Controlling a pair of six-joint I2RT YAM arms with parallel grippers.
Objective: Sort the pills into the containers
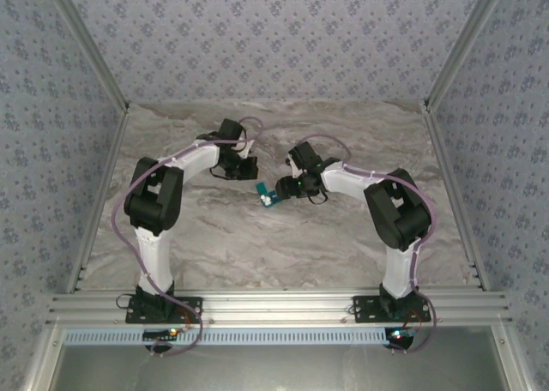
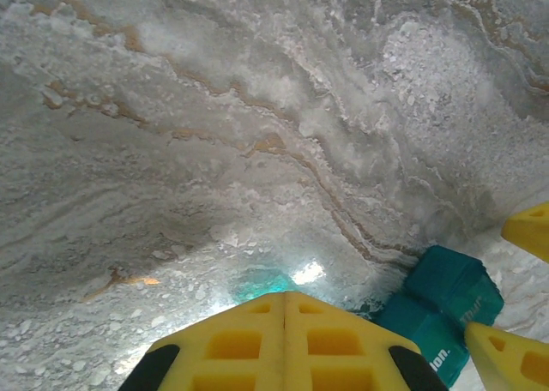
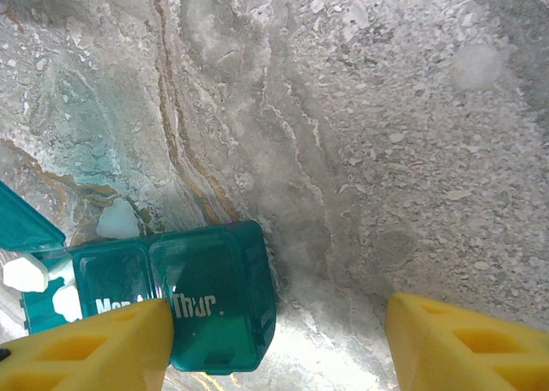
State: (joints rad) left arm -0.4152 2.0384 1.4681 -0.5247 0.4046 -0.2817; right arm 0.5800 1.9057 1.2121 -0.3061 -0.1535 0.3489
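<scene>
The teal pill box point(image 3: 184, 301) lies near the middle of the marble-patterned worktop point(image 3: 386, 134), between the two arm ends. Its shut lids carry white lettering, and one end lid point(image 3: 26, 224) stands open above white pills point(image 3: 26, 273). The right gripper point(image 3: 279, 322) has its jaws spread wide: one yellow finger point(image 3: 94, 348) overlaps the near edge of the box, though it is hard to tell if they touch, and the other is well apart over bare worktop. The left gripper point(image 2: 285, 309) hovers just beside the box with its jaws pressed together on nothing.
</scene>
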